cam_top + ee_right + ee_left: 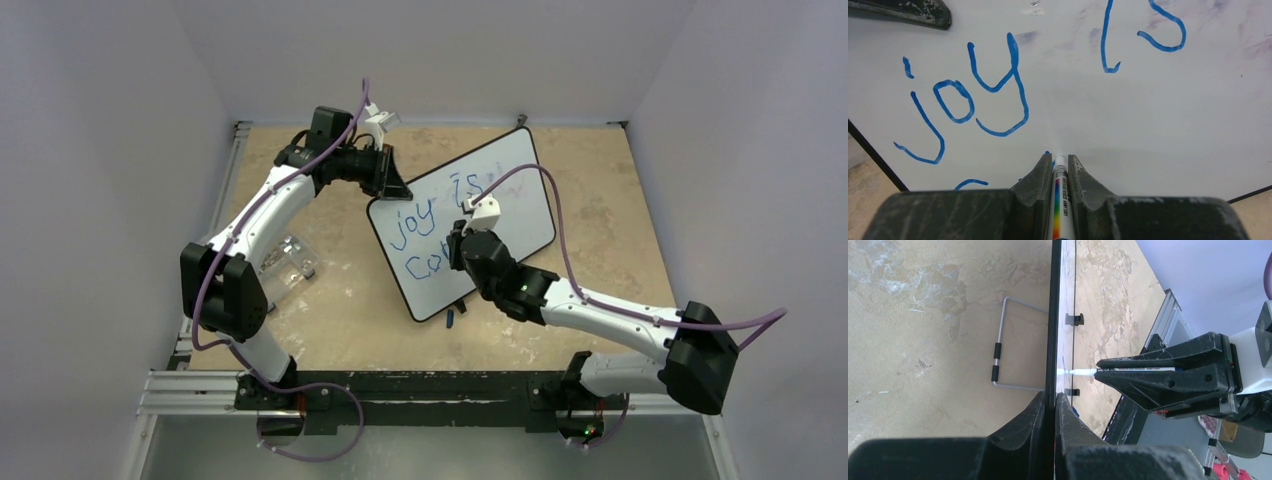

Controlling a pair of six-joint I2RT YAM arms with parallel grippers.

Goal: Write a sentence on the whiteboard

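Where slim marker (1060,192) seemingly touches, whiteboard (1158,125) glossy

R gripper (457,248) + marker (1060,200) hide sentence's (408,228) 2nd line past "co".

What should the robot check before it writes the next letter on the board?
1. The left gripper clamps the whiteboard edge: ok.
2. The right gripper is shut on the marker: ok.
3. Marker tip on the board: ok, seen from the left wrist.
4. The sentence finished: not ok; only "joy is" and a started second line.
5. Space beside the second line: ok, seen blank from the right wrist.
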